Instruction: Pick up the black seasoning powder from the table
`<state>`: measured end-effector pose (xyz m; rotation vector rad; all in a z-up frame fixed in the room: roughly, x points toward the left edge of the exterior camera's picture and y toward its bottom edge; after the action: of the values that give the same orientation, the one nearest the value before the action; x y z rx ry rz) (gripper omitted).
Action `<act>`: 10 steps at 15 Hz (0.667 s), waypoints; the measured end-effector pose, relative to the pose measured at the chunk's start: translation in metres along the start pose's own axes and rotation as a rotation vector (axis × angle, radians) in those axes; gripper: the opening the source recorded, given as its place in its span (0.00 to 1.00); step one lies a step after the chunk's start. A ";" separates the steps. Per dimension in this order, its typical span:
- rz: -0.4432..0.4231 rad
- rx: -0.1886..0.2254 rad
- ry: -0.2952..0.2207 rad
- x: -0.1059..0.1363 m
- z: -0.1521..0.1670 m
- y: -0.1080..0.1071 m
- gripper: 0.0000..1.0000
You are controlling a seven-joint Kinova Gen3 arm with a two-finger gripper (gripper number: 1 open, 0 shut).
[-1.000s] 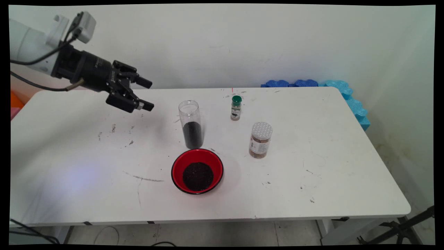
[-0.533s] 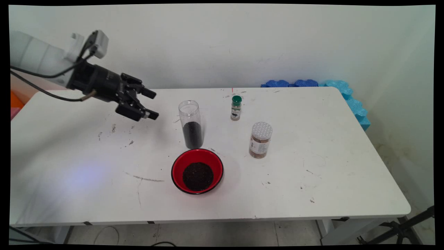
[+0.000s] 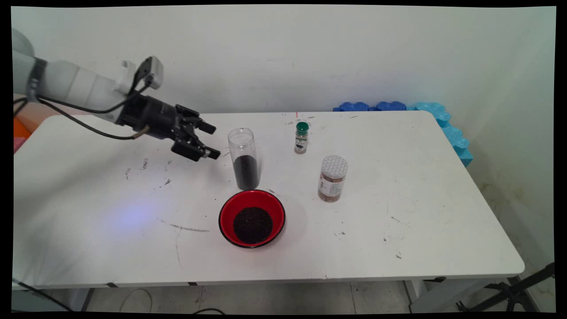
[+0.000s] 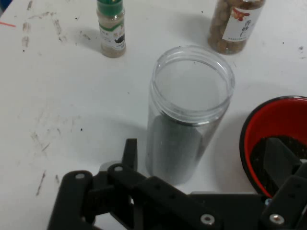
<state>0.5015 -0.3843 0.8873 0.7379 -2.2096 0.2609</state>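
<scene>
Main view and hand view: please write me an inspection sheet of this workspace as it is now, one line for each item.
Surface: white table, scuffed with dark marks.
Things: clear open jar part filled with dark grains, upright; red bowl with dark grains in front of it; green-capped spice bottle and white-lidded jar further right, all apart.
Clutter: nothing seen beyond these.
Gripper: gripper above the table, just left of the clear open jar, fingers open, holding nothing.
Cables: black cables hanging from the arm; more on the floor under the table.
Surroundings: plain wall; blue foam pieces at the far right corner; a black stand at lower right.
</scene>
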 end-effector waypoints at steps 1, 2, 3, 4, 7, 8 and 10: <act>-0.002 -0.002 0.003 -0.001 0.006 -0.001 1.00; -0.003 -0.003 0.005 -0.002 0.012 -0.003 1.00; -0.003 -0.004 0.008 -0.003 0.018 -0.004 1.00; -0.005 -0.005 0.010 -0.003 0.024 -0.006 1.00; -0.009 -0.017 0.023 -0.004 0.038 -0.008 1.00; -0.008 -0.021 0.026 -0.005 0.042 -0.008 1.00; -0.007 -0.030 0.031 -0.005 0.050 -0.009 1.00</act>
<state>0.4788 -0.4093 0.8491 0.7204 -2.1762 0.2334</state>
